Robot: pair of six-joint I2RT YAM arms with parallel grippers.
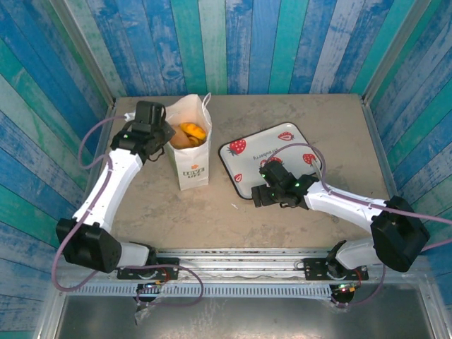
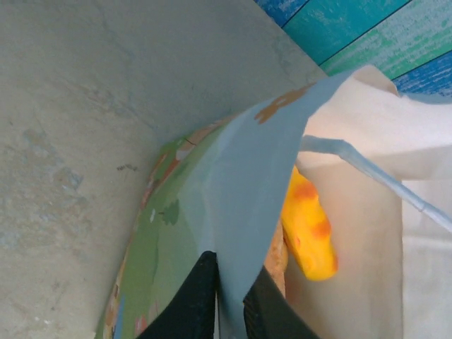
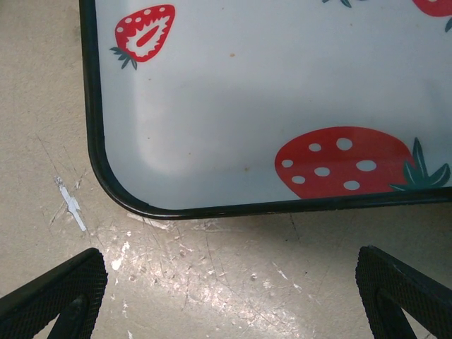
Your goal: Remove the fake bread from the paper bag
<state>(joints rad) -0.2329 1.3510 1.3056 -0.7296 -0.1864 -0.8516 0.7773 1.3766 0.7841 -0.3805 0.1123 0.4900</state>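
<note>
Bread (image 1: pixel 192 132) sits inside the bag (image 1: pixel 192 168), down in the open mouth. From my top camera it reads as orange-gold pieces; I can't tell how many. My left wrist camera gives one orange, croissant-like piece (image 2: pixel 308 229) against the inner wall and a tan bit just beside it. The rest is hidden by paper.

Bag stands upright on the counter (image 1: pixel 311 113), left of centre, logo side facing my arm bases. A cord handle (image 2: pixel 367 166) crosses the mouth.

Left hand (image 1: pixel 161 131) is up at the bag's left rim. In the wrist view its two black fingers (image 2: pixel 187 300) sit either side of the bag's side wall, one outside and one inside, with the paper pinched between them. So it's closed, gripping the bag wall. It isn't touching the bread; the orange piece is near the inner finger but apart.

Right hand (image 3: pixel 229 296) is well apart from the bag, on the right side of the counter, low at the near edge of the tray (image 3: pixel 233 106). Fingers (image 3: pixel 53 293) are spread wide, holding nothing, with bare scratched counter between them.

Tray is white with a strawberry print and a dark rim. It lies flat to the right of the bag, near but not touching. One rounded corner shows just beyond the right fingers.
</note>
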